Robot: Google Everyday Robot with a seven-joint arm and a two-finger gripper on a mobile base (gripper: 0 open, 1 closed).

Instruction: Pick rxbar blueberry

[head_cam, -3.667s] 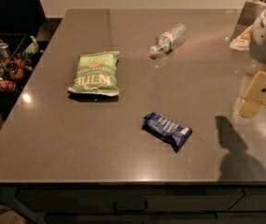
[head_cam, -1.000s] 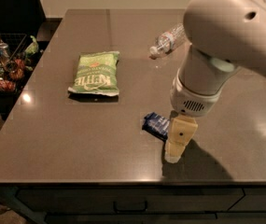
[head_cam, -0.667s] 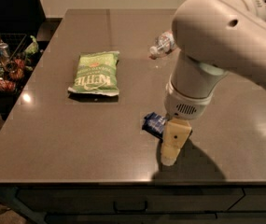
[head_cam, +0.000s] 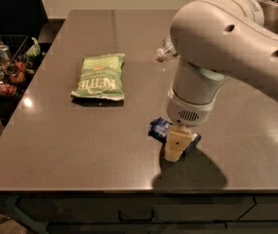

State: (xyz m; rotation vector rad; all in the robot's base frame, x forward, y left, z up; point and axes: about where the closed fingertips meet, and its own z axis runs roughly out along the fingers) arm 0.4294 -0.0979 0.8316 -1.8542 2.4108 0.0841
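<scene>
Nearest the camera, a drawer front (head_cam: 129, 212) runs under the table (head_cam: 70, 150), well nearer than the bag (head_cam: 99, 76). On the grey top, nearer than the bag and off to its right, lies the arm's dark shadow (head_cam: 192, 173).

Just beyond the shadow, still nearer than the bag and to its right, the gripper (head_cam: 177, 147) points down onto the table. Its cream tip stands right at the bar (head_cam: 158, 128), covering the bar's middle. I cannot tell whether the gripper is grasping the bar or is released.

The bar lies flat on the table, well apart from the bag, to the bag's right and nearer the front edge. Its dark blue wrapper shows on both sides of the gripper.

The white arm (head_cam: 216, 38) rises from the gripper and sweeps away to the right of the bag.

The green bag lies flat, its lettering upright to the camera. Left of the bag, off the table, is a wire basket (head_cam: 2, 65) of mixed goods.

Right of the bag and a little farther, a clear bottle (head_cam: 164, 50) peeks out from behind the arm. Far to the bag's right, at the back corner, sits a metal bowl (head_cam: 275, 13).
</scene>
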